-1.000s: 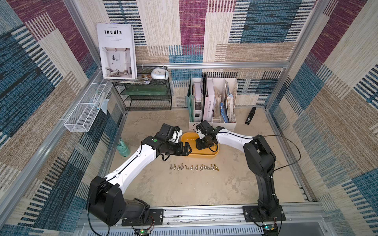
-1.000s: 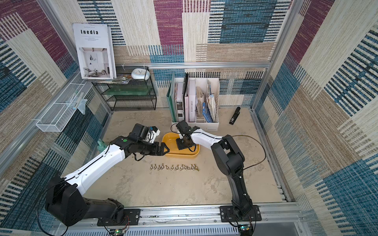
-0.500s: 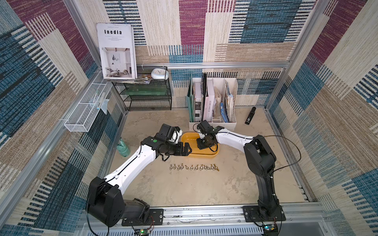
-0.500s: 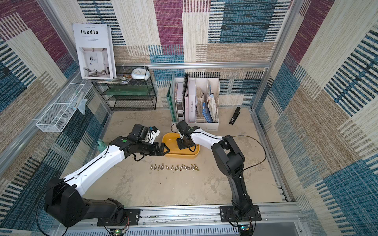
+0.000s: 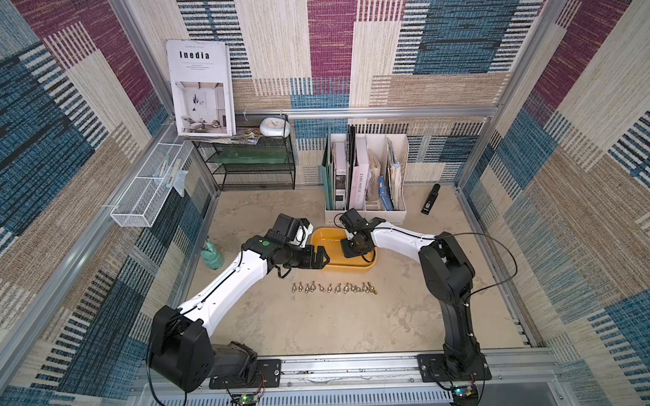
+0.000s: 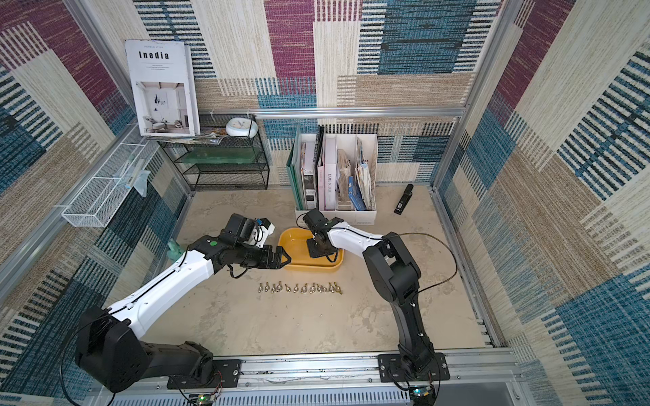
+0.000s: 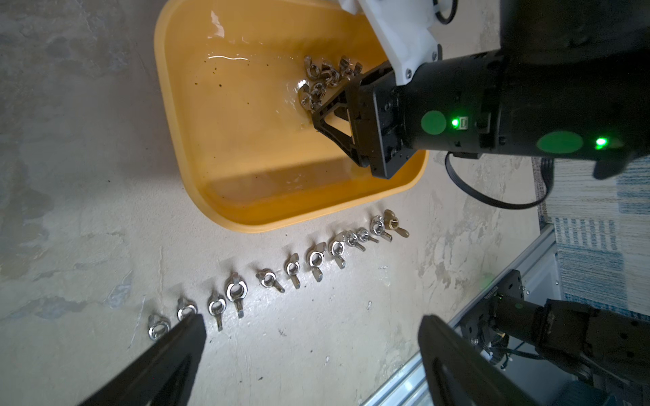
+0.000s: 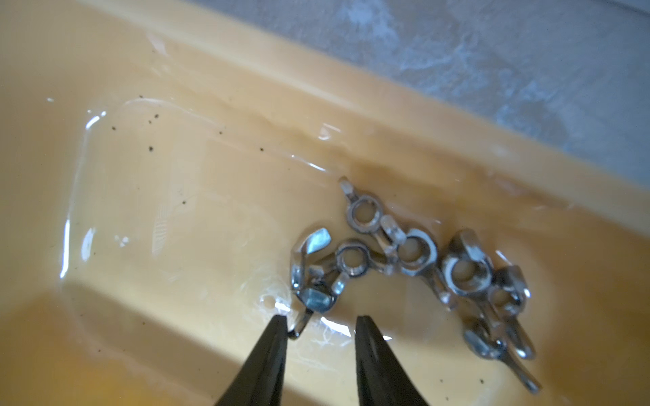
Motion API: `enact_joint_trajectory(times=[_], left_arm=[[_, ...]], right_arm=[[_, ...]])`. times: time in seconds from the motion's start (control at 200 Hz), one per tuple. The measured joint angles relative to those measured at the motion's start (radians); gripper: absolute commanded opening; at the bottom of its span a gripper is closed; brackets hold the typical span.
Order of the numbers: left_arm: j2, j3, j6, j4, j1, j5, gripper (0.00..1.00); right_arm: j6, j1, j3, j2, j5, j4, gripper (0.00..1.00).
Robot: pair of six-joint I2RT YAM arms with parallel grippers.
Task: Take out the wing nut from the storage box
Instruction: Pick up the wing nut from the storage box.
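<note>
My right hand (image 8: 320, 325) is down in the box (image 8: 246, 73), jaws part-open, gripping nothing yet. The nearest wing nut (image 8: 311, 281) lies at 12 o'clock off my tips, one wing between them and touching one. Its long axis runs roughly along my reach. My left hand (image 5: 320, 257), wide open, sits at the box's 9 o'clock in a top view, farther off.

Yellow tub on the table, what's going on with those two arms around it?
The right gripper is down in the storage box, its jaws slightly apart at the nearest wing nut of a small pile, not yet clamped. The left gripper hangs open beside the box, holding nothing. A row of wing nuts already lies on the table in front.
</note>
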Motion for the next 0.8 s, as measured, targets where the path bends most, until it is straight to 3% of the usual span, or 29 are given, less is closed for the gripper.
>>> enact_joint_trajectory(times=[0.371, 0.616, 0.801], left_arm=[[0.0, -0.001, 0.0, 0.0, 0.001, 0.008, 0.99], [0.0, -0.003, 0.0, 0.002, 0.001, 0.014, 0.99], [-0.003, -0.008, -0.001, 0.005, 0.001, 0.026, 0.99]], right_arm=[[0.011, -0.005, -0.018, -0.007, 0.008, 0.0, 0.18], [0.014, -0.005, -0.015, -0.008, 0.008, 0.003, 0.0], [0.018, -0.005, -0.029, -0.035, 0.009, 0.002, 0.0]])
